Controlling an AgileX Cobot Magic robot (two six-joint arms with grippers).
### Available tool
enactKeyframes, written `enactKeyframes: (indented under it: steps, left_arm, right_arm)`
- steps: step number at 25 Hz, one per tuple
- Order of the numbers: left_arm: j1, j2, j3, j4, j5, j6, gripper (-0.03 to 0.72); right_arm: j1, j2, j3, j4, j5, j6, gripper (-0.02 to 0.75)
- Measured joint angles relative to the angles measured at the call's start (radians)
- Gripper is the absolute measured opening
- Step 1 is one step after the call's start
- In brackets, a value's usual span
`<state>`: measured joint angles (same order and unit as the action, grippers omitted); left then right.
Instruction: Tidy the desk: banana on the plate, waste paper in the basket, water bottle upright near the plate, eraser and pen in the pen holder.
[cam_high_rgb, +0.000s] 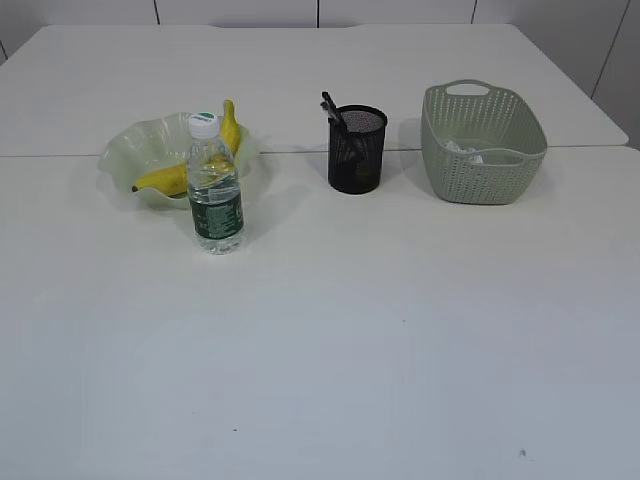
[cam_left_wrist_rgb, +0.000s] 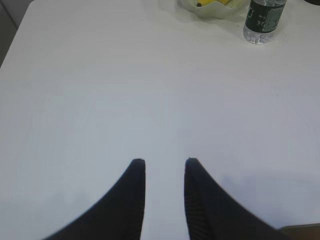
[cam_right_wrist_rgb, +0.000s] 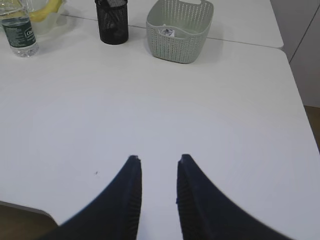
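The curved yellow banana (cam_high_rgb: 165, 180) lies in the ruffled pale green glass plate (cam_high_rgb: 125, 150), with the clear plastic water bottle (cam_high_rgb: 215, 195) upright beside it. A dark pen (cam_high_rgb: 332, 108) stands in the black mesh pen holder (cam_high_rgb: 357, 155) and crumpled white paper (cam_high_rgb: 465, 152) sits in the sage green woven basket (cam_high_rgb: 483, 150); the eraser is not visible. The left claw (cam_left_wrist_rgb: 165, 161) and right claw (cam_right_wrist_rgb: 158, 157) are narrowly parted, empty.

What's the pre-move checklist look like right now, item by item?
1. Banana on the plate: ok.
2. Water bottle upright beside the plate: ok.
3. Waste paper in the basket: ok, white scrap visible inside.
4. Pen in the pen holder: ok.
5. Eraser in the pen holder: cannot tell, mesh hides the contents.
6. Left tool and right tool empty, jaws apart, over bare desk: ok.
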<state>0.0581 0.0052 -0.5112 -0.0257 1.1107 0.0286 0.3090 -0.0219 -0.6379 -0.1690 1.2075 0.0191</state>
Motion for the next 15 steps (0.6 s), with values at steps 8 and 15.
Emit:
enactKeyframes:
  steps: [8,15]
  left_arm:
    - [0.0,0.0,0.0,0.0,-0.002,0.0,0.181]
    - [0.0,0.0,0.0,0.0,-0.002,0.0,0.181]
  right_arm:
    - [0.0,0.0,0.107,0.026,-0.075,-0.013,0.193]
    - [0.0,0.0,0.134,0.05,-0.067,-0.052,0.193]
